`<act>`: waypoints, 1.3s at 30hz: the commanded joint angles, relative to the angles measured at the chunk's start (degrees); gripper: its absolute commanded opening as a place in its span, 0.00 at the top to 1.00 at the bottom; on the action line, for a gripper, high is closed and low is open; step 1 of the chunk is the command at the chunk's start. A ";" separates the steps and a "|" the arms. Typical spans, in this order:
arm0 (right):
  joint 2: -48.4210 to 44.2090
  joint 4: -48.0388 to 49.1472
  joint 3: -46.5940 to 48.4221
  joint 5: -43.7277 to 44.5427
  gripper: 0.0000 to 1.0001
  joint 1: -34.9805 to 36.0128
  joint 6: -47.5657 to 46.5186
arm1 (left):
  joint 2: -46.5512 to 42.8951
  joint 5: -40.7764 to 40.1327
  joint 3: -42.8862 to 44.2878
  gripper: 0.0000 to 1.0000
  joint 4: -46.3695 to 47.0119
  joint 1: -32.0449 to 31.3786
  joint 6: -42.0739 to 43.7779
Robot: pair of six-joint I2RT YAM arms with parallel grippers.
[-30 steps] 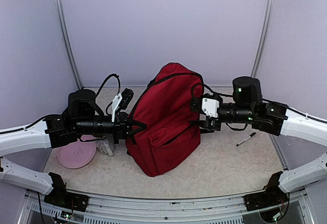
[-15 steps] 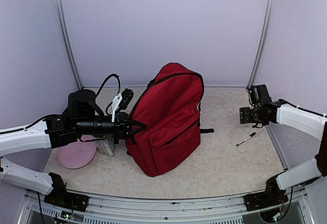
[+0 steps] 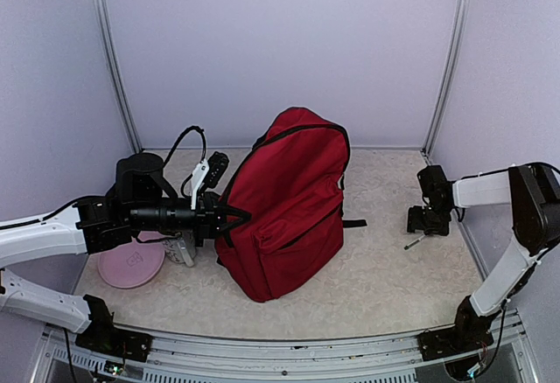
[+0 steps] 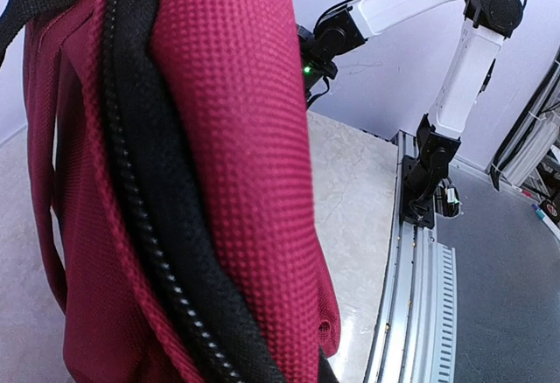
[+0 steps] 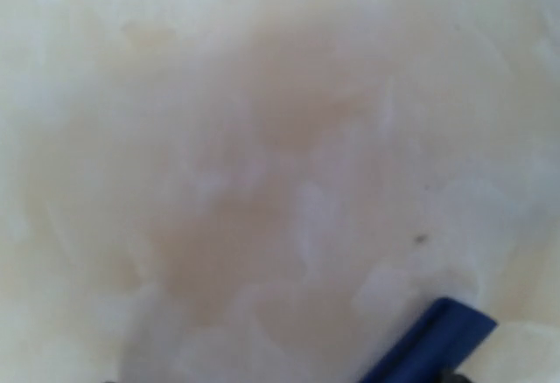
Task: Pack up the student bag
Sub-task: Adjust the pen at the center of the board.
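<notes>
The student bag, dark red with black zippers, stands upright in the middle of the table. My left gripper is shut, its dark fingertips pinching the bag's left edge by the zipper. In the left wrist view the red fabric and the black zipper cover the left part of the frame and hide the fingers. My right gripper points down at the table on the right, just above a pen. The right wrist view is a blur of table with a blue end of the pen at the bottom; no fingers show.
A pink plate lies at the front left under my left arm, with a small grey-white item beside it. A black strap sticks out of the bag's right side. Walls close in the table at the back and on both sides.
My right arm has left the bag's right side, swung out to the right and dropped down to the table over the pen. The left gripper and the bag have not moved.
</notes>
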 commanded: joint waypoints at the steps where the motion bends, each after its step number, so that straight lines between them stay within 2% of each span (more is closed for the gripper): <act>1: 2.12 -1.21 -1.78 -1.60 0.17 -0.77 0.43 | -1.61 0.18 1.39 0.95 1.36 -0.45 0.68; 4: 2.00 -1.61 -1.78 -5.58 0.31 -0.77 -0.47 | -1.36 0.46 1.39 0.95 1.45 -0.43 0.62; 6: 1.90 -3.18 -1.08 -7.58 0.36 -0.53 -0.94 | -1.33 0.35 1.37 0.95 1.41 -0.43 0.57; 10: 2.23 -7.38 0.76 -5.83 0.38 3.06 -2.16 | -1.27 0.35 1.39 0.95 1.47 -0.37 0.64; 13: 2.06 -7.37 1.46 -9.15 0.43 6.94 -5.24 | -1.20 0.37 1.39 0.95 1.46 -0.41 0.64; 23: 4.84 -14.71 7.89 -10.52 0.56 19.59 -11.89 | -1.19 0.32 1.35 0.95 1.40 -0.41 0.70; 25: 5.24 -16.83 8.64 -8.96 0.60 20.05 -10.94 | -1.18 0.36 1.38 0.95 1.45 -0.41 0.68; 30: 8.01 -22.38 9.65 -2.11 0.64 18.69 -7.07 | -1.30 0.49 1.39 0.95 1.59 -0.45 0.57; 35: 10.57 -24.04 11.93 -2.02 0.69 16.99 -6.62 | -1.52 0.21 1.30 0.95 1.53 -0.50 0.69; 37: 11.12 -23.83 12.83 -4.60 0.69 16.98 -6.90 | -1.62 0.11 1.26 0.95 1.45 -0.50 0.72; 39: 11.44 -23.07 13.34 -8.10 0.77 16.96 -7.28 | -1.61 0.19 1.38 0.95 1.49 -0.50 0.70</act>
